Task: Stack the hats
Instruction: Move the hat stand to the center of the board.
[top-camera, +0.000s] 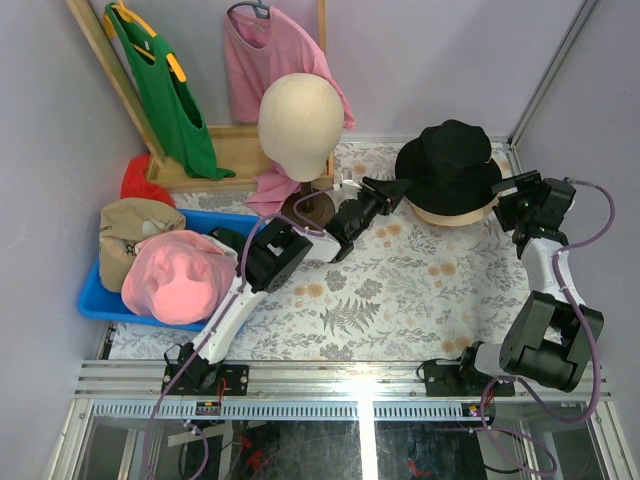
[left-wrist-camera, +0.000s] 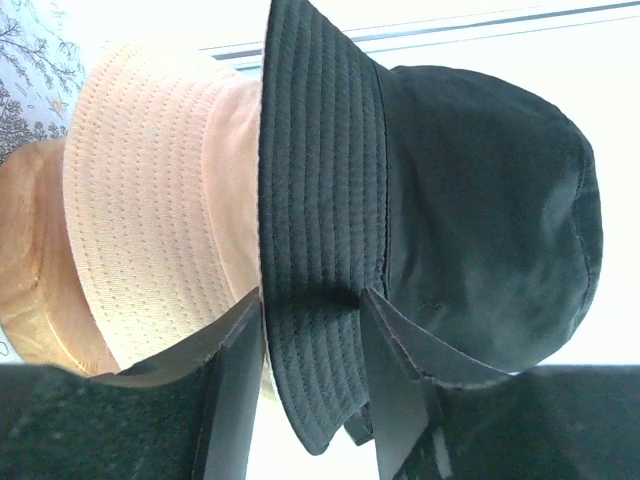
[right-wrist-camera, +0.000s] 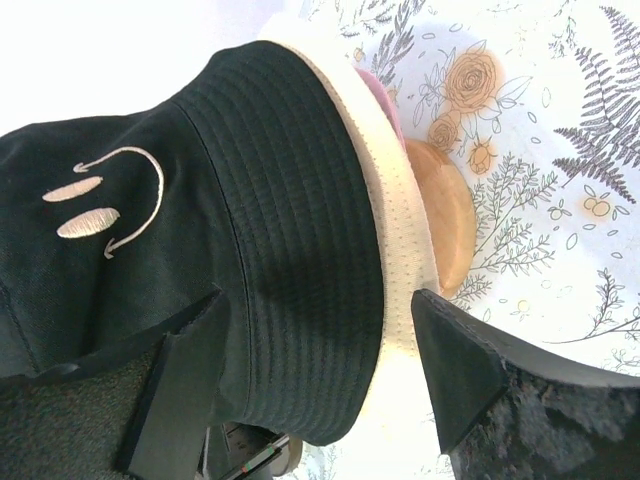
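Observation:
A black bucket hat (top-camera: 450, 160) tops a pile of hats at the back right, over a cream hat (left-wrist-camera: 150, 200) and a round wooden stand. My left gripper (top-camera: 398, 190) is at the pile's left side. In the left wrist view its fingers press the black hat's brim (left-wrist-camera: 320, 200) from both sides. My right gripper (top-camera: 503, 190) is at the pile's right side and stands open. One of its fingers (right-wrist-camera: 190, 360) lies against the black hat (right-wrist-camera: 150, 270), while the other hangs off the cream brim (right-wrist-camera: 400, 240). A pink hat (top-camera: 175, 275) and a tan cap (top-camera: 130, 228) lie in a blue bin (top-camera: 95, 295) at the left.
A beige mannequin head (top-camera: 300, 125) on a stand rises just behind the left arm. A wooden rack (top-camera: 235, 150) at the back holds a green shirt (top-camera: 170, 90) and a pink shirt (top-camera: 270, 50). Grey walls close in on the left and right.

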